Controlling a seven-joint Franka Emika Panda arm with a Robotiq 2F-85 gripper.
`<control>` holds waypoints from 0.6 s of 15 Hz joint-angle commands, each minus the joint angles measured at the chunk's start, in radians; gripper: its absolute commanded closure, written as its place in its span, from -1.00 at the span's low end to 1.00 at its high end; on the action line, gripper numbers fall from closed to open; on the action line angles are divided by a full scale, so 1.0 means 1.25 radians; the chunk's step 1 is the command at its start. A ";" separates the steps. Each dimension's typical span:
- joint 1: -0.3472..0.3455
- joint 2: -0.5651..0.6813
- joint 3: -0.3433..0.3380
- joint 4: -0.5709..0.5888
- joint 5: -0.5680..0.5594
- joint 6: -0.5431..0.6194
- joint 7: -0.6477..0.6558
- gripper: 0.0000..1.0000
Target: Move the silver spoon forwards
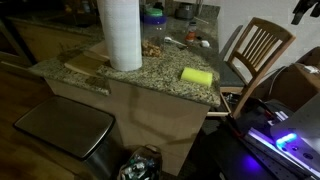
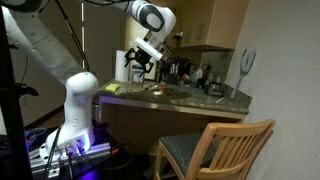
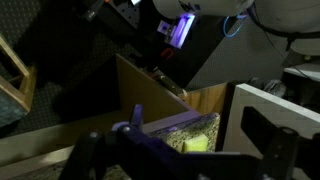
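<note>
My gripper [image 2: 141, 68] hangs open and empty high beside the granite counter [image 2: 190, 98], clear of everything on it. In the wrist view its dark fingers [image 3: 180, 165] stand wide apart at the bottom, with only the counter's end and a yellow sponge [image 3: 197, 143] far below between them. A thin pale item that may be the silver spoon lies toward the far side of the counter [image 1: 172, 41]; it is too small to be sure. It does not show in the wrist view.
The yellow sponge [image 1: 197, 75] lies near the counter's end. A tall paper towel roll [image 1: 121, 35] and a wooden board [image 1: 88, 62] stand on the counter, with bottles and jars along the back [image 2: 190, 75]. A wooden chair [image 1: 255, 50] and a metal bin [image 1: 65, 128] stand beside it.
</note>
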 commanded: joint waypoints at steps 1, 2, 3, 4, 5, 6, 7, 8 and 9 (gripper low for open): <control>0.004 0.048 0.091 0.076 0.070 0.096 0.069 -1.00; 0.003 0.063 0.094 0.097 0.084 0.127 0.084 -1.00; 0.008 0.078 0.110 0.129 0.112 0.170 0.118 -1.00; 0.014 0.093 0.128 0.164 0.135 0.210 0.148 -1.00; 0.018 0.116 0.149 0.204 0.155 0.250 0.187 -1.00; 0.024 0.138 0.174 0.242 0.171 0.294 0.234 -1.00; 0.029 0.156 0.201 0.277 0.166 0.341 0.273 -1.00; 0.039 0.186 0.222 0.324 0.153 0.354 0.304 -1.00; 0.056 0.223 0.239 0.389 0.136 0.302 0.322 -1.00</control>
